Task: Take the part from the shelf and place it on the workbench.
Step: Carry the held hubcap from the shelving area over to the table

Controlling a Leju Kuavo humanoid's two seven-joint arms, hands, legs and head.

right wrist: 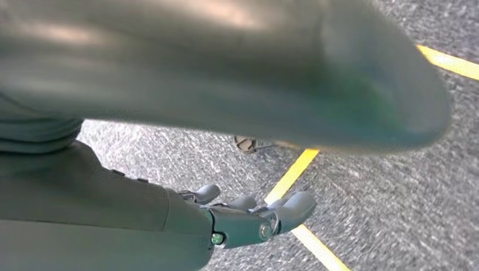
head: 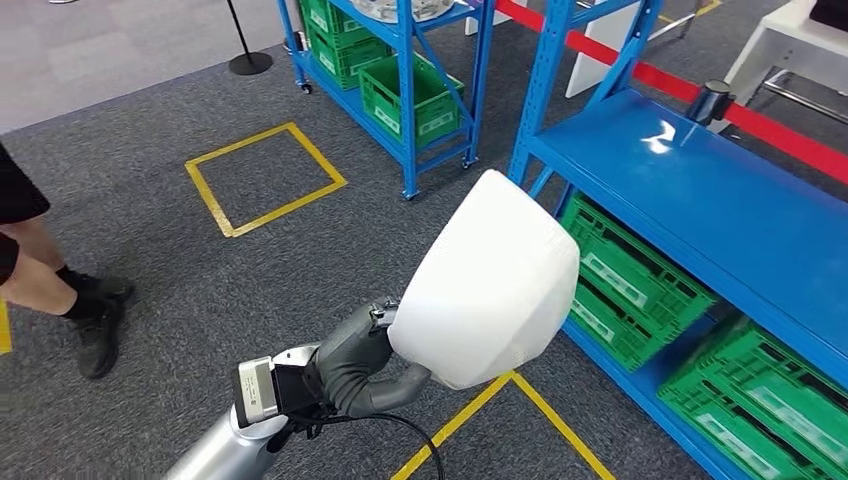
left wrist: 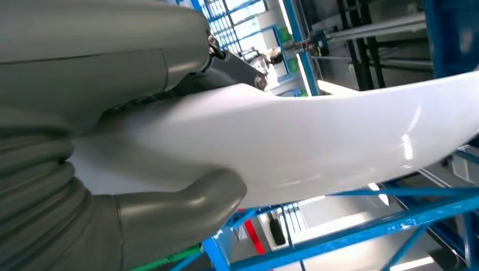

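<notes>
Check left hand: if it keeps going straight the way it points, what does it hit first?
Probably the blue shelf top. The left hand holds the white part and points up-right toward that shelf, so the part would likely get there before the fingers. Depth is unclear, and the part may pass above it.

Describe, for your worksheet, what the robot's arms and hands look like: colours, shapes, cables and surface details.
The left arm is a silver tube ending in a pale block with dark fittings and a thin black cable. The left hand is smooth grey, with a ribbed cover. The right hand has a thick grey thumb and darker, round-tipped fingers.
</notes>
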